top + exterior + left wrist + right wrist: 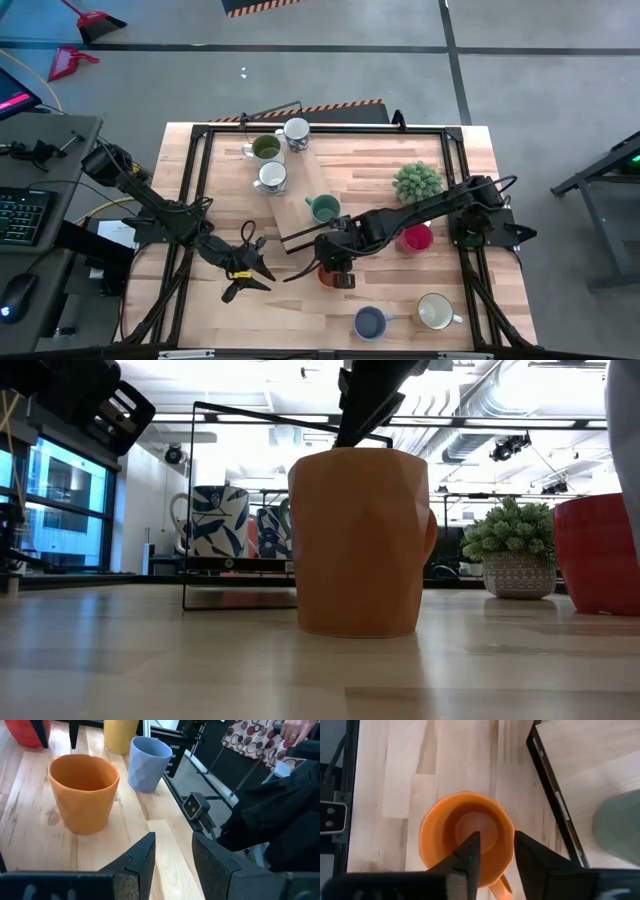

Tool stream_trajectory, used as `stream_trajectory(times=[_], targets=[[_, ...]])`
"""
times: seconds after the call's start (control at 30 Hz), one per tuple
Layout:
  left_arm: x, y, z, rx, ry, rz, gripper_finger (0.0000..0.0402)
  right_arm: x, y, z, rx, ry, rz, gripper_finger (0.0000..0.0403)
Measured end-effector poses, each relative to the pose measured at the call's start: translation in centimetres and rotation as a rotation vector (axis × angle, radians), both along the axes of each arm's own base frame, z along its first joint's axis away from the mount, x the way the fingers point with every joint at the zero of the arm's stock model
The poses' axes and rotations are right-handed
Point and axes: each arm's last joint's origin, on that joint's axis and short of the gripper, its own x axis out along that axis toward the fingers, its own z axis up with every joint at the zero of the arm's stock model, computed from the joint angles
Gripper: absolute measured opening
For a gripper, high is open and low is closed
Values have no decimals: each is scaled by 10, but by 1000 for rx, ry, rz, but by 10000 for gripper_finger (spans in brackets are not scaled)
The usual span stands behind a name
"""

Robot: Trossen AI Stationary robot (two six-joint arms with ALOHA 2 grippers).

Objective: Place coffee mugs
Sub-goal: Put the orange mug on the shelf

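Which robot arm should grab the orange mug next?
Probably the right: the right gripper hangs directly over the orange mug, fingers open astride its rim. The left gripper sits off to the side.

The right arm reaches inward across the worktop, its tool point(495, 855) pointing straight down, fingers slightly parted. The left tool point(172, 857) waits raised, fingers apart.

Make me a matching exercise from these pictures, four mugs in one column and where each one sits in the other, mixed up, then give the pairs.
Things:
1. orange ceramic mug
2. red ceramic mug
3. blue ceramic mug
4. olive green ceramic mug

Places:
A. near the table's front edge, beside a cream mug
B. right under the right gripper
C. next to the spiky potted plant
D. far side, by the white patterned mug

Pairs: 1-B, 2-C, 3-A, 4-D
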Motion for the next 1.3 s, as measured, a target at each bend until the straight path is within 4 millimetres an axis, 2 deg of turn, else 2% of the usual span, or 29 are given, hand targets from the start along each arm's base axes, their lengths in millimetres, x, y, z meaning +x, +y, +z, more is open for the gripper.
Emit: stream_trajectory(times=[0.17, 0.37, 0.63, 0.93, 1.17, 1.3], targets=[[0, 0, -1, 5, 7, 0, 117, 0, -1, -8, -21, 42, -41, 133], [-1, 1, -3, 17, 28, -5, 117, 2, -2, -14, -70, 48, -54, 146], [-1, 0, -2, 5, 24, -25, 117, 6, 6, -29, -77, 83, -40, 147], [-1, 0, -1, -7, 24, -21, 117, 17, 3, -66, -123, 167, -64, 147], [-1, 0, -1, -20, 32, -16, 117, 19, 4, -72, -125, 169, -64, 147], [-1, 0, -2, -19, 33, -16, 117, 19, 5, -71, -92, 179, -85, 132]])
